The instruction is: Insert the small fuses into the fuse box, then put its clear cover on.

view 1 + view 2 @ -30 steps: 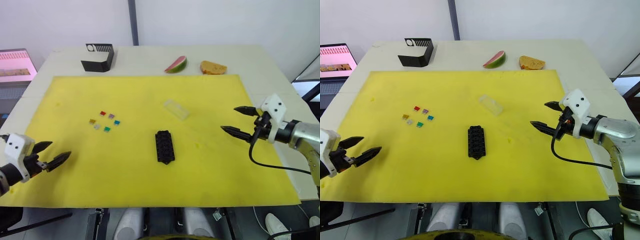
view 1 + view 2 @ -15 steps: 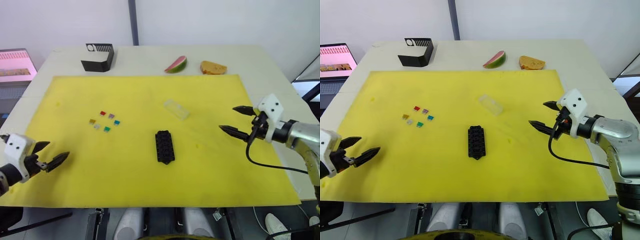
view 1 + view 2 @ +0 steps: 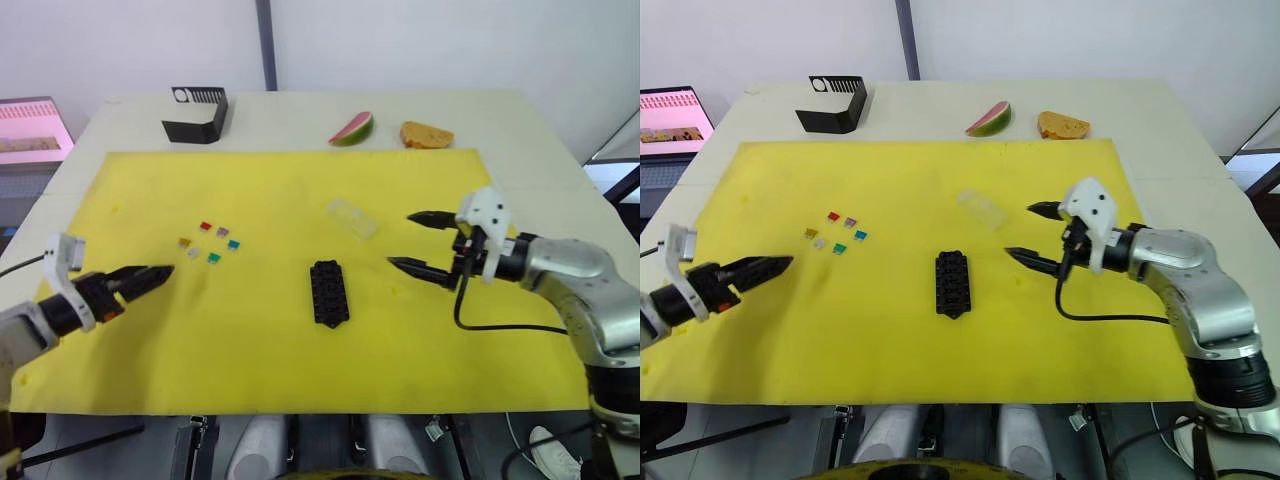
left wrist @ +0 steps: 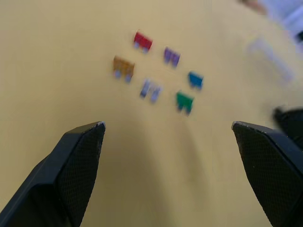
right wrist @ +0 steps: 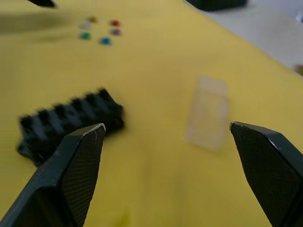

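Observation:
The small fuses [image 3: 208, 243] lie loose in a cluster on the yellow mat, left of centre: red [image 4: 142, 41], purple [image 4: 171, 56], amber [image 4: 123, 67], grey [image 4: 150, 89], green [image 4: 184, 100] and teal [image 4: 195, 79]. My left gripper [image 4: 167, 124] is open and empty, low over the mat just short of them on their near left. The black fuse box [image 3: 329, 293] sits mid-mat. The clear cover [image 3: 352, 217] lies behind it to the right. My right gripper [image 3: 400, 240] hangs open and empty to the right of both.
A larger black angular box [image 3: 197, 114] with a white vent stands at the back left, off the mat [image 3: 300, 370]. A watermelon slice [image 3: 353, 129] and a piece of bread [image 3: 426, 135] lie at the back. A pink screen [image 3: 30, 130] sits beyond the table's left edge.
Both grippers have moved inward over the mat. The left went right toward the fuses; the right went left toward the fuse box and cover. Both are still open and empty.

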You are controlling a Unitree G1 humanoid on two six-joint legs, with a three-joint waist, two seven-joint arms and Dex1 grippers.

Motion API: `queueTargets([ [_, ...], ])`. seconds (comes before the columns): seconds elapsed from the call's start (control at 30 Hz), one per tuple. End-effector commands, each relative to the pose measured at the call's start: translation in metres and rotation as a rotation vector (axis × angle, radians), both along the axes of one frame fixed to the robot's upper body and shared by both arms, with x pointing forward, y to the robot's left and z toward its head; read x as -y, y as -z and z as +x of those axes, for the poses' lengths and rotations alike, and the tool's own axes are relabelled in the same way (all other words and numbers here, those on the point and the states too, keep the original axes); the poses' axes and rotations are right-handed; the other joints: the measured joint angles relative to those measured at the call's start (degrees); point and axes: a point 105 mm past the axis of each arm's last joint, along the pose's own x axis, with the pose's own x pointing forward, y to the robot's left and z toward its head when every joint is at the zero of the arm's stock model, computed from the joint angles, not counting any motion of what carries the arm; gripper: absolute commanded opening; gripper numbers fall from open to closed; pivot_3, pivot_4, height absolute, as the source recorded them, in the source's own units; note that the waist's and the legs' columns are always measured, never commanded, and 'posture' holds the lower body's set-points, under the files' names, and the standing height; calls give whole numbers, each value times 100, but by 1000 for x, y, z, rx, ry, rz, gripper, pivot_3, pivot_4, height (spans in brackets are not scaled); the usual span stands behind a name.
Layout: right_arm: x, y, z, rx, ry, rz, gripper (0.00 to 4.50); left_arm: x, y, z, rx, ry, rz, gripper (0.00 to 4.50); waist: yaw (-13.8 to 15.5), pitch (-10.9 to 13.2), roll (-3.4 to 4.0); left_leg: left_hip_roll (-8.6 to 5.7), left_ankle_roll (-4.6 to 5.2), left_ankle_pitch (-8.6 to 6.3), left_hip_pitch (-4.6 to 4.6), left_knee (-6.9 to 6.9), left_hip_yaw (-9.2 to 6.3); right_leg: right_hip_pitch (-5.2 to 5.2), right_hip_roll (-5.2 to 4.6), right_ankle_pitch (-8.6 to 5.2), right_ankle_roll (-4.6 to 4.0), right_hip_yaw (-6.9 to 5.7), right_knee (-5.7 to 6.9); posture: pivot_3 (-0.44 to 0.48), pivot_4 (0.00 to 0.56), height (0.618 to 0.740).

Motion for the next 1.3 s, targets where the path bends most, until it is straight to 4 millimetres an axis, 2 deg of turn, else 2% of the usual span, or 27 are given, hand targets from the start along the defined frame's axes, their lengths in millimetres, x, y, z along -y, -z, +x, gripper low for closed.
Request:
queueTargets([
  [0.03,-27,-23,-7,67,-110,36,4455,-9,-2,9,-80,-90,-233,4500,-4,-1,0,-2,-1,0,1,0,0,0,0,0,0,0,2,0,150,740],
  [0.1,-41,-31,-7,77,-158,63,4455,-6,-5,14,-100,-98,-345,4500,-13,-2,-6,-2,-16,10,-1,0,0,-6,4,0,1,-1,3,0,150,740],
  [0.23,-68,-44,-3,82,-229,103,4455,-6,-5,23,-115,-136,-445,4500,-33,-6,-18,-2,-48,27,-7,0,-1,-12,5,0,1,-1,5,0,150,740],
  [0.43,-93,-45,7,105,-268,82,4455,-12,7,31,-183,-192,-544,4500,-26,-12,-28,-4,-53,30,-7,0,-2,-13,4,1,1,-1,5,0,150,740],
  [0.63,-100,-40,10,101,-283,64,4455,-4,15,39,-219,-149,-584,4500,-7,-13,-28,-5,-55,31,-7,0,-3,-13,4,0,1,-1,6,0,150,740],
  [0.9,-99,-37,10,95,-278,49,4455,9,26,46,-272,-114,-575,4500,16,-14,-27,-9,-58,33,-7,0,-5,-12,-2,1,1,0,8,0,150,740],
  [1.3,-95,-36,15,104,-249,41,4455,17,30,55,-308,-111,-570,4500,20,-15,-28,-13,-58,33,-7,0,-8,-11,-4,1,1,-1,10,0,150,740],
])
